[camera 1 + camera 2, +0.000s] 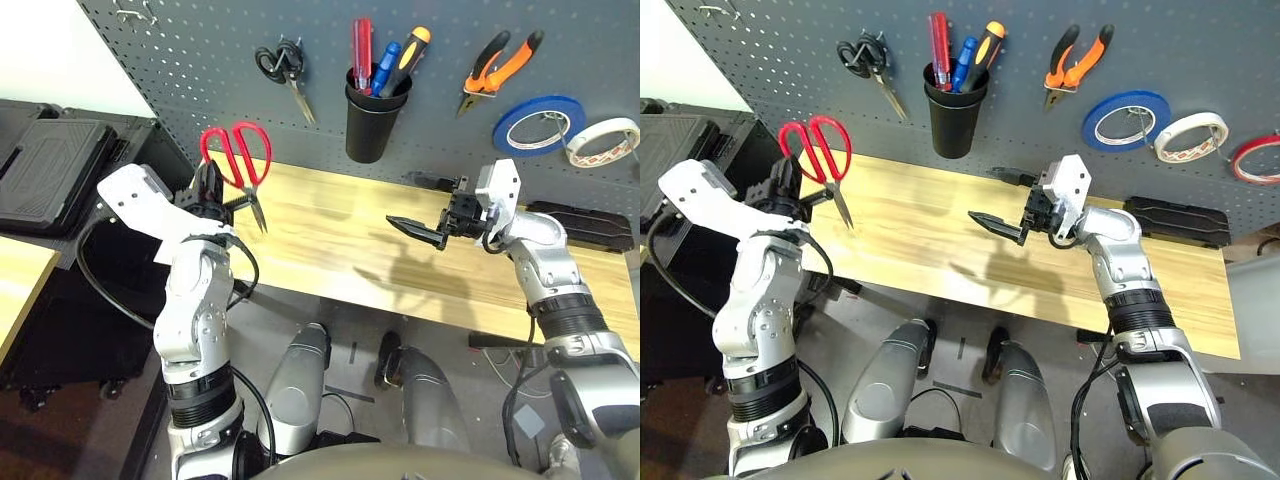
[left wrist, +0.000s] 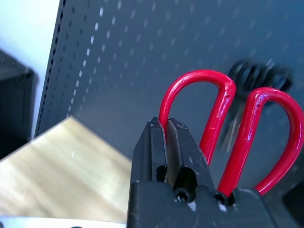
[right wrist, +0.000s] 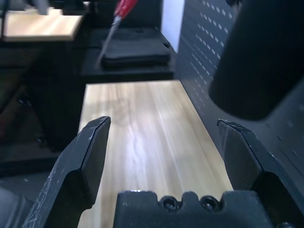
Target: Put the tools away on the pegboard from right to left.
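My left pincer [image 1: 215,190] is pressed together on one red handle loop of the red-handled scissors [image 1: 240,160]. I hold them above the left end of the counter [image 1: 330,240], close to the pegboard [image 1: 220,40], with the loops up and the closed blades pointing down toward the wood. My right pincer [image 1: 415,230] is spread and holds nothing; it hovers over the middle of the counter.

On the pegboard I see the orange-and-black-handled pliers [image 1: 498,68], the slim red-handled screwdriver [image 1: 361,50] standing in the black cup [image 1: 376,120], and, at the far right, the thin red tape ring [image 1: 1255,158]. The black-handled scissors [image 1: 283,68] hang to the left of the cup. So I judge that the red scissors are the last tool to hang, somewhere at the left part of the board.

The scissors are stiff metal and light, I think, but the plastic loop is smooth and round. With a grip on one loop only, they may swing or turn between my fingers [image 2: 156,152], and the blades could open. I would keep the free loop clear, because that loop must go over a wire hook [image 1: 130,12]. The upper-left hook looks small, so the approach needs a slow and exact move.
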Robot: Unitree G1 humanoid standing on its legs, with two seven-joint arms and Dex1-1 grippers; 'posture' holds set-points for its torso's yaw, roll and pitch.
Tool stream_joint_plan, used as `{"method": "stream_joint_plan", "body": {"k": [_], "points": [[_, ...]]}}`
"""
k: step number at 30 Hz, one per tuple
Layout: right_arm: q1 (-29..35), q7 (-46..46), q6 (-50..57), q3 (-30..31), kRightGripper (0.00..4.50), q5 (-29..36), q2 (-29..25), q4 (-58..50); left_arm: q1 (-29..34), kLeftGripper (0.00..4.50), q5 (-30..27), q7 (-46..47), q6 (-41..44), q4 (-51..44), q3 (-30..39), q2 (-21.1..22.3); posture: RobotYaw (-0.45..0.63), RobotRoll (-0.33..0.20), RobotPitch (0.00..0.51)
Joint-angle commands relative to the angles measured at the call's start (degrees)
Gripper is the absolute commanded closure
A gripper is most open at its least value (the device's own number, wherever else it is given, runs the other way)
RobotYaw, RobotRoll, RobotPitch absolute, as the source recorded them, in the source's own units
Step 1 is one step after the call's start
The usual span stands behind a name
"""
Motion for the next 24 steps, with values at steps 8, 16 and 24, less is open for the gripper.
{"method": "stream_joint_plan", "body": {"k": [8, 16, 24], "points": [[1.1, 0.3, 4.6, -0.9, 0.0, 3.8, 0.6, -6.0, -9.0, 4.49, -1.7, -3.1, -2.0, 9.5, -1.2, 1.4, 0.4, 0.0, 0.217], [1.3, -0.7, 4.2, -0.7, 0.0, 3.1, 1.8, -6.6, -15.9, 4.49, -1.0, -5.2, -5.1, 19.6, -0.8, 3.5, 0.37, 0.0, 0.214], [3.3, -1.9, 4.0, -1.3, 0.0, 2.7, 1.2, -8.0, -19.9, 4.49, -1.9, -7.4, -7.0, 24.2, -1.6, 3.9, 0.36, 0.0, 0.216]]}}
